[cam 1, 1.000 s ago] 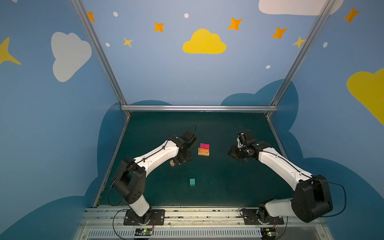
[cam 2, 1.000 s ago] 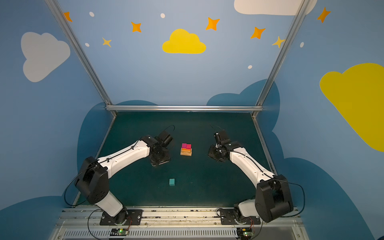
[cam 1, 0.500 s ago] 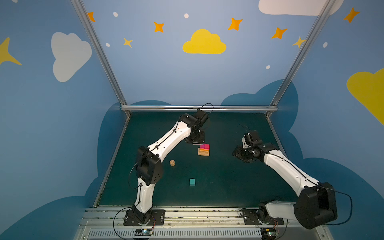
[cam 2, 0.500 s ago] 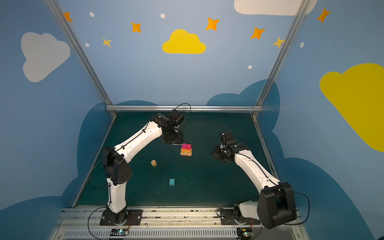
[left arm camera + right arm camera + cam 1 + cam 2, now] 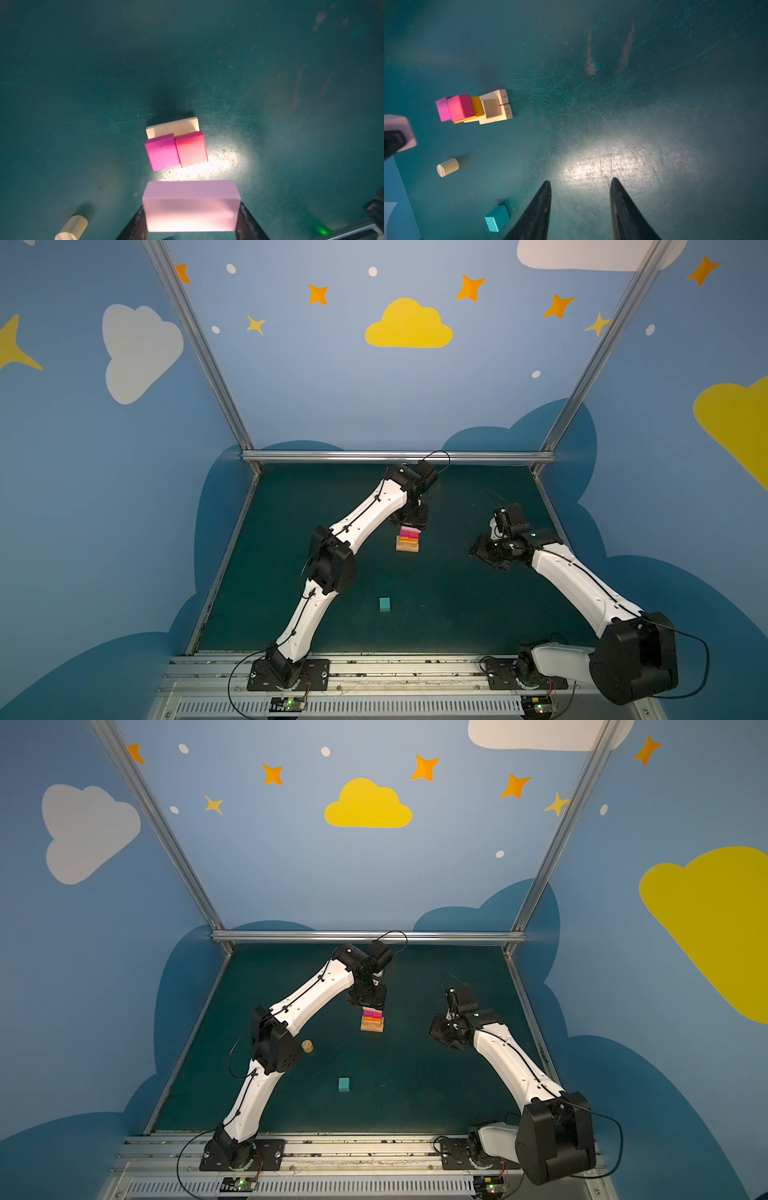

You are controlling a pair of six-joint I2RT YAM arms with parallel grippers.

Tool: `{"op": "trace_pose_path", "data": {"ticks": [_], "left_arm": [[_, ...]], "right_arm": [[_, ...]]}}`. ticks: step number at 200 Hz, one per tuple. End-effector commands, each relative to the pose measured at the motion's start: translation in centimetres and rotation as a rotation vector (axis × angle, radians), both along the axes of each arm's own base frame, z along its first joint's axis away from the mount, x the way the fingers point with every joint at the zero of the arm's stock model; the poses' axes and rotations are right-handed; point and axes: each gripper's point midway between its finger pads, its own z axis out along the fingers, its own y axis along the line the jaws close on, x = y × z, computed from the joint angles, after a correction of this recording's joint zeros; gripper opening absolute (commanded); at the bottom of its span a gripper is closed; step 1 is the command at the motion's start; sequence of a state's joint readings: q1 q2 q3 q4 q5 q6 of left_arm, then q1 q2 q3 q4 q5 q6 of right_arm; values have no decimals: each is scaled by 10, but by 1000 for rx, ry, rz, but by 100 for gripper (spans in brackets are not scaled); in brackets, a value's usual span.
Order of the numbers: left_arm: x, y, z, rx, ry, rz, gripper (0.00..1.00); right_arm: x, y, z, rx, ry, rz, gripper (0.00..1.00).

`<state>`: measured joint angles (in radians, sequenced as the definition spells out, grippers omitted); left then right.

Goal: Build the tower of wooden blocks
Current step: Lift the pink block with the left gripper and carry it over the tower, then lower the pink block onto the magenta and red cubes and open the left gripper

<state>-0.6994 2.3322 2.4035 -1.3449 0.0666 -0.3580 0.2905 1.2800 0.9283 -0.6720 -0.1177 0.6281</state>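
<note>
The tower [image 5: 408,542] [image 5: 372,1022] stands mid-table: tan oblongs [image 5: 496,116] at the base, an orange oblong [image 5: 477,106], then a magenta cube [image 5: 162,151] and a red cube [image 5: 191,148] side by side on top. My left gripper [image 5: 191,207] [image 5: 410,517] hovers just above and behind the tower, shut on the pink oblong [image 5: 190,205] by its ends. The tan cylinder [image 5: 307,1046] [image 5: 447,167] stands on its end left of the tower. Nearer the front sits a teal cube [image 5: 385,604] [image 5: 497,218]. My right gripper [image 5: 580,182] [image 5: 488,558] is open and empty, right of the tower.
The green mat [image 5: 457,614] is fenced by metal rails at the back [image 5: 395,456] and sides. The left arm's elbow [image 5: 332,564] hangs over the mat's left part and hides the cylinder in that top view.
My left arm swung up from beside the cylinder, left of the tower, to above and behind it, carrying the pink oblong. The right gripper drew back a little to the right.
</note>
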Motion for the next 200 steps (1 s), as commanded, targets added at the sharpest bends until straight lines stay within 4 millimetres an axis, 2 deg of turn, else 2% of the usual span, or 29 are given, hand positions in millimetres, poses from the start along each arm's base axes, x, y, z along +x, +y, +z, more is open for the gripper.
{"op": "trace_pose_path", "data": {"ticks": [1, 59, 200], "left_arm": [[-5, 3, -5, 21, 23, 41, 48], [0, 6, -20, 56, 3, 105, 49], [14, 6, -29, 92, -29, 127, 49]], "right_arm": [[-7, -2, -2, -3, 18, 5, 46], [-7, -3, -5, 2, 20, -2, 46], [-7, -4, -10, 4, 35, -6, 46]]}}
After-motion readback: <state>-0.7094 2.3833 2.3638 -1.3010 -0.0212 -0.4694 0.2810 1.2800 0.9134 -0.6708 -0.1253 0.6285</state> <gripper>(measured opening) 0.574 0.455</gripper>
